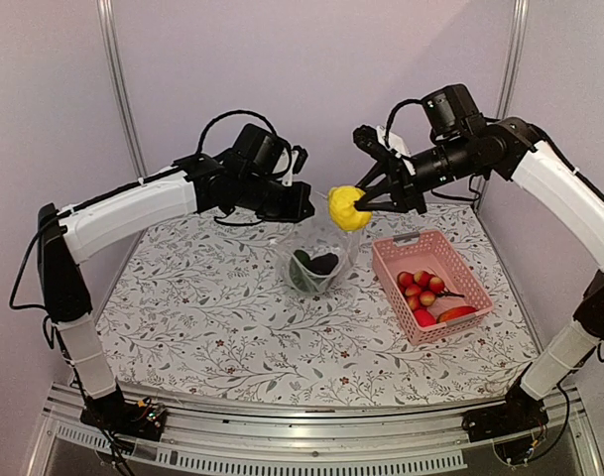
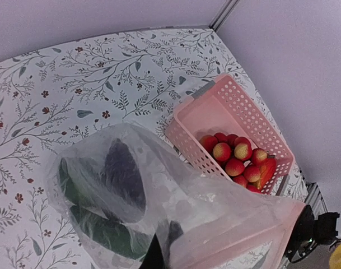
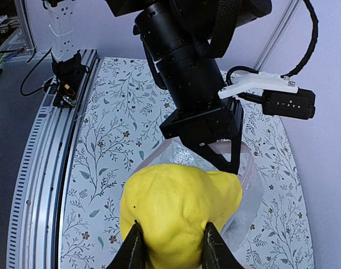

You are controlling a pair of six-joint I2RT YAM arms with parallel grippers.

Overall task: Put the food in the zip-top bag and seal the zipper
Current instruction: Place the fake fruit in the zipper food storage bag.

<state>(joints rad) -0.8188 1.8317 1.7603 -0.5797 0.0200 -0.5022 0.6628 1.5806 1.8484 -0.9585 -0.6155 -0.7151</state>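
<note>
Holding yellow piece (image 1: 348,208) tight in R jaws, clamped on both sides, up in the air, just above mouth of bag (image 1: 316,248) & near L jaws. Gripping bag's top edge w/ L jaws, shut on the plastic, mouth held up & open. Resting bag's bottom on surface (image 1: 202,297), abt mid, just beside pink basket (image 1: 406,241), on its L. Inside bag, down low: dark green pieces (image 1: 303,269). Inside basket, at near end: red tomatoes (image 1: 421,288) in a bunch, w/ orange-red piece (image 1: 456,313) right next to them. Can't make out zipper, too thin & clear.
</note>
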